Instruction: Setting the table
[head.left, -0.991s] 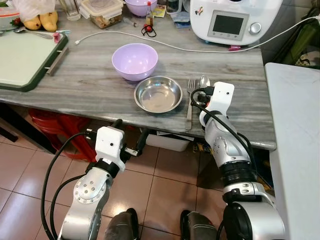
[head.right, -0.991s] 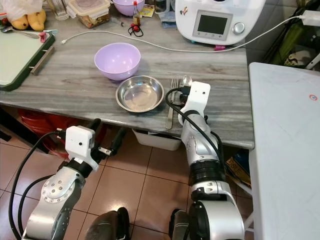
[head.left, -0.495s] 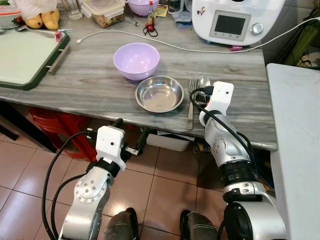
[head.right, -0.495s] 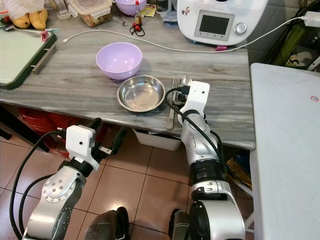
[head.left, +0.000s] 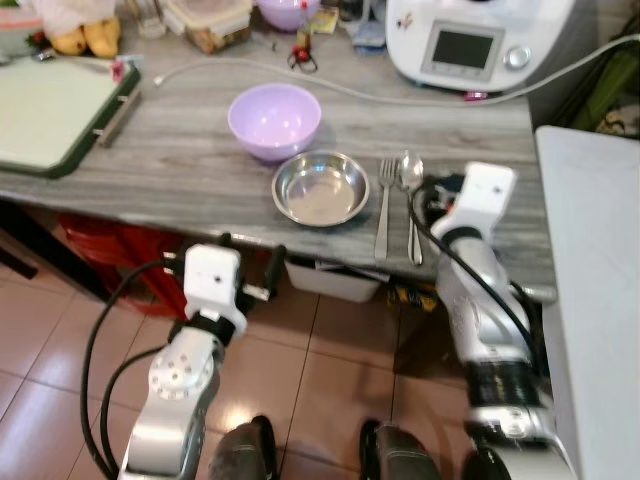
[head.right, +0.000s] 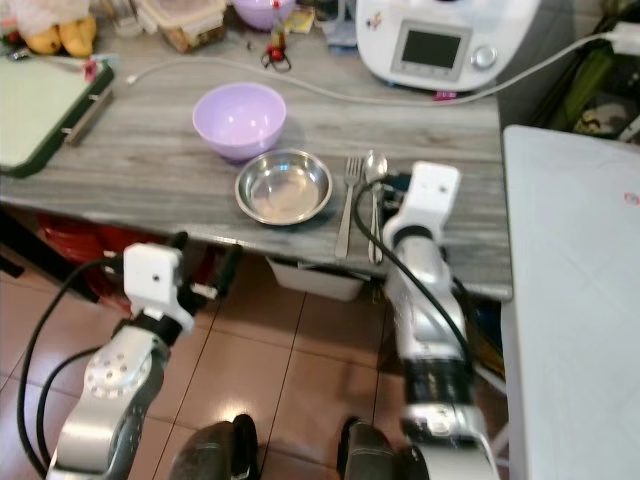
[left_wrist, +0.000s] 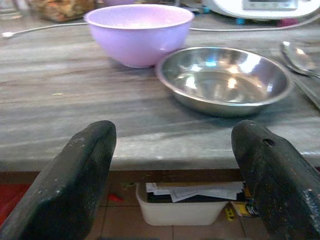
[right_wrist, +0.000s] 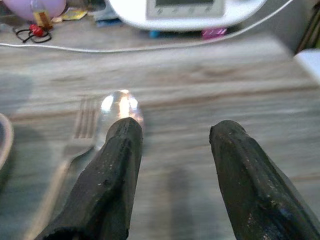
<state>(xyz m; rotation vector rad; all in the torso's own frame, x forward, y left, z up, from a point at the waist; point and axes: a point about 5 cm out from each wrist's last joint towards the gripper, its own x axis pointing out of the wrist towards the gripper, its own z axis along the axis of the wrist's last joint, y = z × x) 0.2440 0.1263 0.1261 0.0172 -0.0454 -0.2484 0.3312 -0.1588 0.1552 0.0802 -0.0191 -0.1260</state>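
Cutlery now lies fully uncovered on the bench (head.left: 150, 170): your right tool (right_wrist: 172, 165) has drawn back to the right since a second ago, when its wrist sat over the spoon. You can see the fork (head.left: 383, 207) and the spoon (head.left: 411, 200) side by side, handles pointing toward the near edge, just right of the steel bowl (head.left: 320, 188). The spoon is the right-hand one of the pair, with its bowl at the far end. Your right tool hovers just right of the spoon, low over the bench, its two black fingers (right_wrist: 107, 180) spread apart and holding nothing; in the right wrist view the spoon's bowl shows past one fingertip.

The purple bowl (head.left: 274, 121) sits just beyond and left of the steel bowl, close to it; you cannot tell whether they touch. Neither bowl has shifted on the bench.

Your left tool (left_wrist: 170, 185) hangs just in front of the near edge of the bench, as it did before, fingers wide apart and empty, looking across at both bowls. The head camera has tilted a little and the picture is slightly blurred.

A white appliance (head.left: 470, 40) stands at the far right of the bench, a white cable (head.left: 250, 70) runs across behind the bowls, and a green tray (head.left: 60, 115) lies at the left.
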